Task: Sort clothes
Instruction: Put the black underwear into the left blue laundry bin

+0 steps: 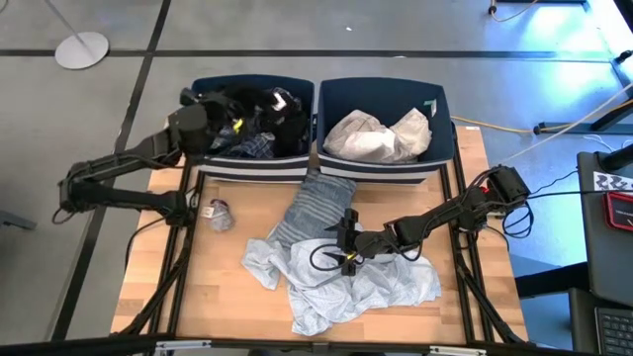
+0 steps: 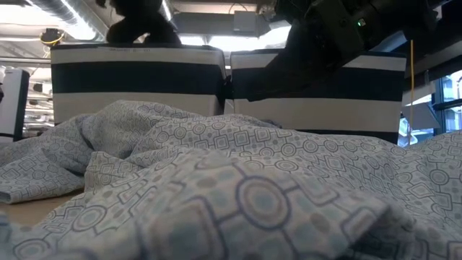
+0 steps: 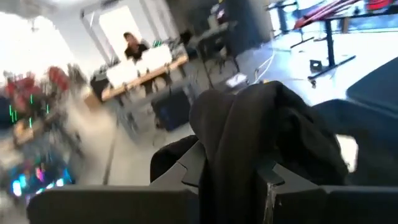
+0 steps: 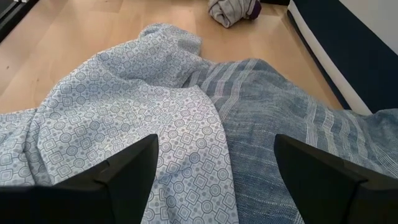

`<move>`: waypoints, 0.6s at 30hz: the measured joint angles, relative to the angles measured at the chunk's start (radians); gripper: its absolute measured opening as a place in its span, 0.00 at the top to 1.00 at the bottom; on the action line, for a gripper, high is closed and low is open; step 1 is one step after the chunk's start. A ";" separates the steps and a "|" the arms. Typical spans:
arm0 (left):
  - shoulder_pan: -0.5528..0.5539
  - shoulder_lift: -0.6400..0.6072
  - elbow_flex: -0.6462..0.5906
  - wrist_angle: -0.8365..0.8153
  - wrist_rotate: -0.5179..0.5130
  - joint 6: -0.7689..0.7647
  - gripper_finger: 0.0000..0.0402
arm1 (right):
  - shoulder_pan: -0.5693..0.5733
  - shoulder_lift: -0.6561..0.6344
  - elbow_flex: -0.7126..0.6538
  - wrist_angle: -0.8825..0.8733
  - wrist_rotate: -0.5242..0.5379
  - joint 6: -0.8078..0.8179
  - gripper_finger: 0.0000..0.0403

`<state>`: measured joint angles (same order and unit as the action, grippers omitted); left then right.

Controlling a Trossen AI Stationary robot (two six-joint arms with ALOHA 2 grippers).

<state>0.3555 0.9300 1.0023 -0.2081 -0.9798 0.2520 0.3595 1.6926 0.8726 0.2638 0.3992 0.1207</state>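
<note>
Two garments lie under the wide-open right gripper (image 4: 214, 165): a limp pale patterned shirt (image 1: 381, 287) directly below and a striped blue-grey one (image 4: 292, 130) just ahead, overlapping. Both look light and floppy; a raised fold would pinch best. The left gripper (image 3: 233, 180), over the left bin (image 1: 252, 161), grips dark cloth (image 3: 261, 134). A small bundle (image 1: 219, 215) lies apart.
</note>
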 joint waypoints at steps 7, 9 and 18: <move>0.110 0.013 -0.001 -0.162 0.131 -0.197 0.82 | 0.000 0.000 0.000 -0.002 0.000 0.000 0.20; 0.127 0.012 -0.001 -0.171 0.164 -0.236 0.79 | 0.000 0.000 0.000 -0.003 0.000 0.000 0.20; 0.170 0.012 -0.001 -0.238 0.222 -0.280 0.59 | 0.000 0.000 0.000 -0.005 0.000 0.000 0.20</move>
<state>0.5251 0.9424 1.0013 -0.4463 -0.7583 -0.0276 0.3595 1.6927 0.8726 0.2588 0.3991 0.1211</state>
